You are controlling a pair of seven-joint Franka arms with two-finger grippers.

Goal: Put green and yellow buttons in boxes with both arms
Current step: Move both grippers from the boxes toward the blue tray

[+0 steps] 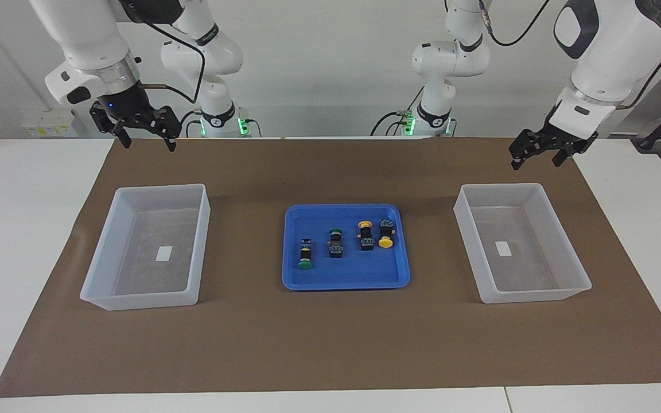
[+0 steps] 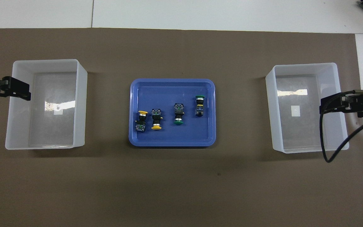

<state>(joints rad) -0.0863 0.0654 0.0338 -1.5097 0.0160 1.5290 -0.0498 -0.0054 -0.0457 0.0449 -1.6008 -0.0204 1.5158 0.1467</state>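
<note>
Two green buttons [image 1: 305, 256] [image 1: 335, 242] and two yellow buttons [image 1: 365, 234] [image 1: 386, 234] lie in a row in a blue tray [image 1: 346, 279] at the table's middle. From overhead the yellow buttons [image 2: 141, 120] [image 2: 156, 119] lie toward the left arm's end and the green buttons [image 2: 178, 114] [image 2: 199, 106] toward the right arm's end. My left gripper [image 1: 537, 161] hangs open and empty, raised over one clear box [image 1: 537, 298]. Over the second clear box [image 1: 141, 299], my right gripper [image 1: 148, 141] is also raised, open and empty.
A brown mat [image 1: 330, 344] covers the table's middle, with white tabletop around it. The tray sits between the two boxes; each box holds only a small white label. A black cable [image 2: 329, 154] loops down from the right arm over its box's corner.
</note>
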